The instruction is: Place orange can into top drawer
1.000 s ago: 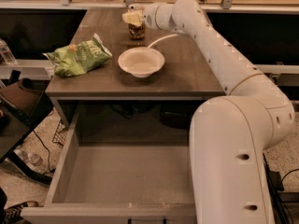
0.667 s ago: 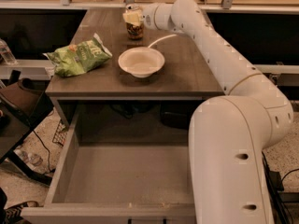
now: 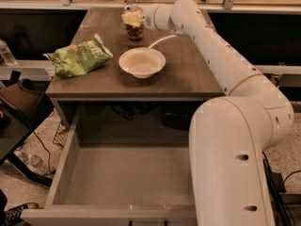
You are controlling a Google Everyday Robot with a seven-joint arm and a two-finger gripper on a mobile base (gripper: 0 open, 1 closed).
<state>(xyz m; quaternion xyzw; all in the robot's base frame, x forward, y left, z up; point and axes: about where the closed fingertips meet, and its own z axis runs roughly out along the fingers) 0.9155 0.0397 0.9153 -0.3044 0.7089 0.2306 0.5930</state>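
At 12 o'clock on the grey-brown tabletop [image 3: 188,74], near the far edge: the gripper [image 3: 132,19], clamped narrow on the orange can [image 3: 135,31]. Pale yellowish fingers [image 3: 128,19] pressed against the upper half of the can, just below its silver rim. Upright can, mottled orange-brown label showing beneath the fingers. Cannot tell whether resting on the tabletop or raised just off it.

Reaching in from 3 o'clock: the white arm [image 3: 221,65], rising from its bulky lower segment at 5 o'clock of the view, passing over the right side of the table, then bending toward 12 o'clock to end at the gripper.

Near the middle of the tabletop, at 6 o'clock of the can and apart from it: a white bowl [image 3: 142,62], upright. At 1 o'clock of the bowl, lying on the tabletop: a thin white strand [image 3: 162,40], curved, too slight to identify. At 9 o'clock of the bowl, near but not touching: a green crinkled chip bag [image 3: 80,56], lying flat close to the left edge of the tabletop.

Below the tabletop's 6 o'clock edge: the top drawer [image 3: 124,173], pulled out toward the camera, wide and deep, with a flat grey floor and low grey sides. Right-hand part hidden behind the arm's big white segment. Well apart from the can, with the bowl and the near half of the tabletop between.
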